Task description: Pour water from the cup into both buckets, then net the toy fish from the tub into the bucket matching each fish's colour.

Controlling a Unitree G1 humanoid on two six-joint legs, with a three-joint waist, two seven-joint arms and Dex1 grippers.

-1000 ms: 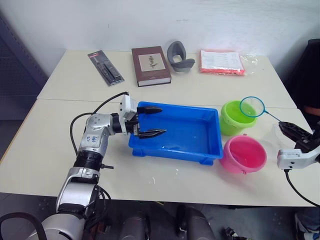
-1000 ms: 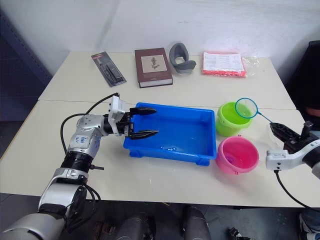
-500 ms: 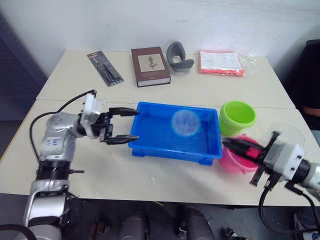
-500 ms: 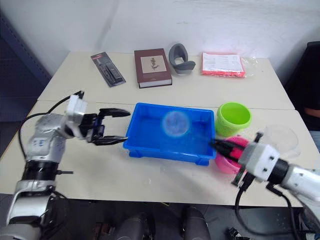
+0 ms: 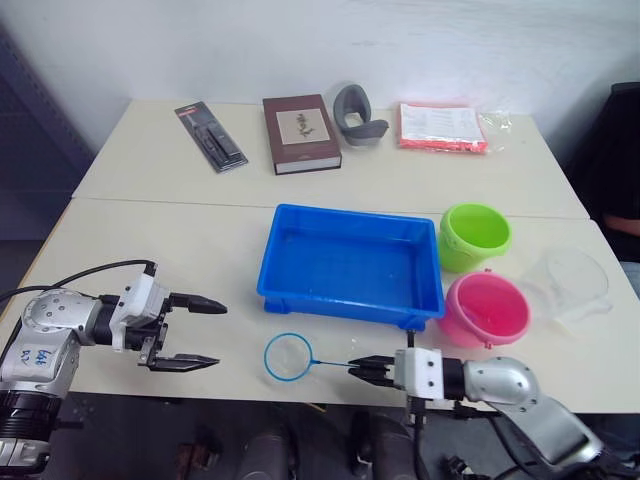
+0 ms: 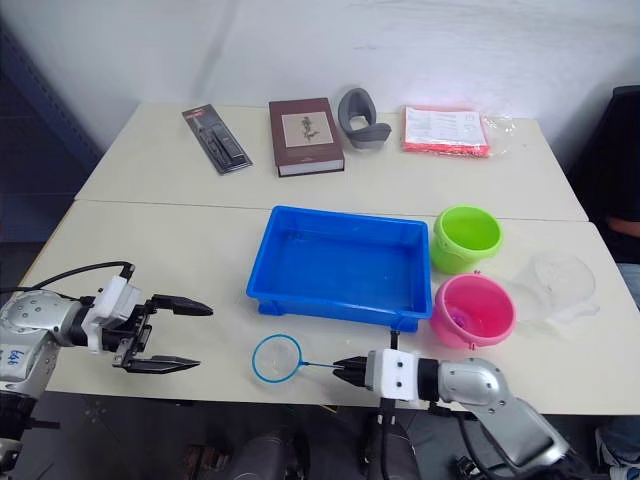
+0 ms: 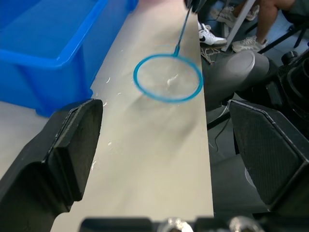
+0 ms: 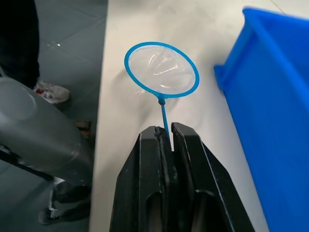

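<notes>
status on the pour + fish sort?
Looks nearly done: the cup stands on the table beside the pink bucket, and no fish are visible in the tub. In hand: the right gripper grips the net at the table's near edge. Left: setting the net down.

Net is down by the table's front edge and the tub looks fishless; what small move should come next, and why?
Probably release: lower the net flat and open the right gripper. The hoop sits in front of the tub, whose water shows no fish, and the left gripper waits open, holding nothing.
</notes>
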